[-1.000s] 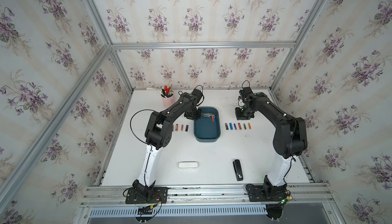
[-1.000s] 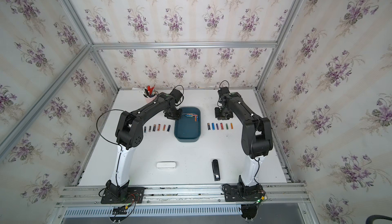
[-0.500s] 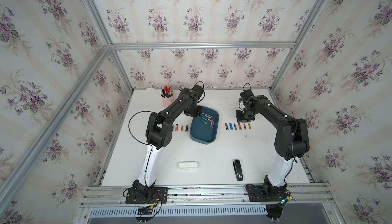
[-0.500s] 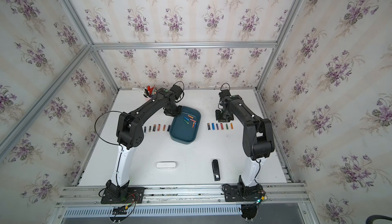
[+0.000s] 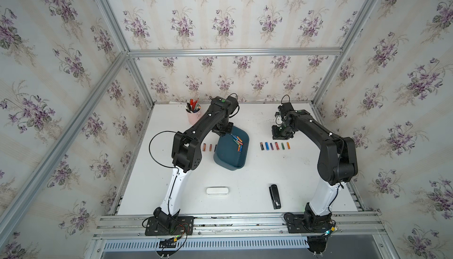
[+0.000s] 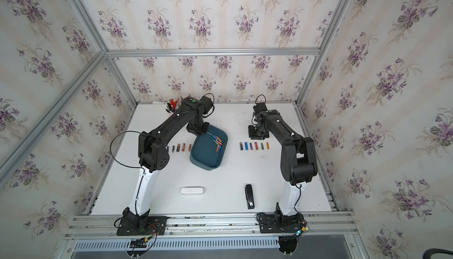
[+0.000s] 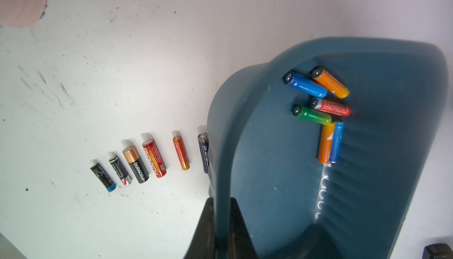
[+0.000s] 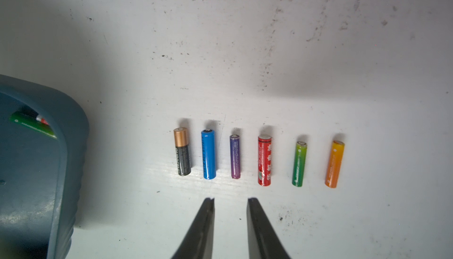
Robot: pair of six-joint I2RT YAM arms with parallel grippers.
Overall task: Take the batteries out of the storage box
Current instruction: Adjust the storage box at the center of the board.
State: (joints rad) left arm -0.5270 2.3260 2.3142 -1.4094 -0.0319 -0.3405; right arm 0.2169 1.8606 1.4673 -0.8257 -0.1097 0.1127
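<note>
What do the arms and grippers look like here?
Left arm and right arm: black upper links, white lower link, black base plate. A black cable loops beside the left one, a green dot marks its far joint. Left gripper and right gripper have dark tapered fingers.

The storage box is dark teal-blue; the batteries inside it are blue, orange, red, green, orange and blue. On the white, dark-scuffed table, one row runs copper-and-black, blue, purple, red, green fading to yellow, and orange. The walls carry cream stripes with purple flower sprigs. The cup is pink, the stapler black, the oblong case white.
</note>
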